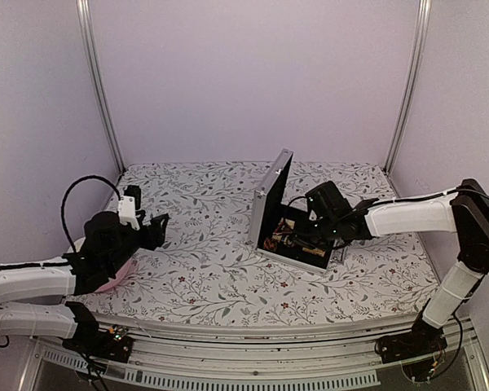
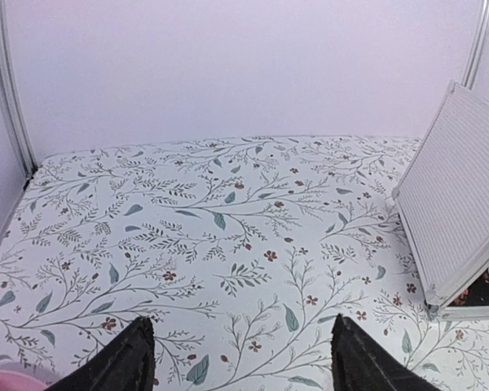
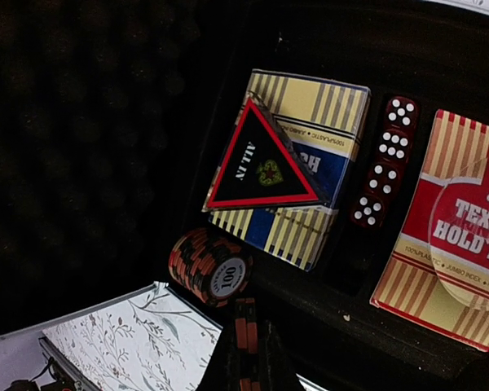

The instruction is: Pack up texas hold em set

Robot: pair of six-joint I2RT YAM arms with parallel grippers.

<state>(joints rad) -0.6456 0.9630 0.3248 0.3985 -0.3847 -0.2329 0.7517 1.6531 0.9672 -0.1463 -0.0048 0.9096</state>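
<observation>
Hovering over the flowered tablecloth (image 1: 204, 269) near the front left, the left gripper (image 2: 240, 366) has its jaws spread wide with nothing between them, and a pink plate (image 1: 114, 281) shows just under its arm. Farther in, right of centre, the silver briefcase (image 1: 270, 194) lies open, its ribbed lid tilted up on the left side. The right gripper (image 1: 308, 238) is down in the black-lined tray, jaws pressed together; a thin red-and-black striped edge shows at its tips, and whether that is pinched cannot be told. Just beyond lies a stack of chips (image 3: 212, 265), then a triangular ALL IN token (image 3: 261, 167) resting on a yellow card pack (image 3: 310, 102), red dice (image 3: 383, 163) beside it, and a red card pack (image 3: 440, 269) at the right
</observation>
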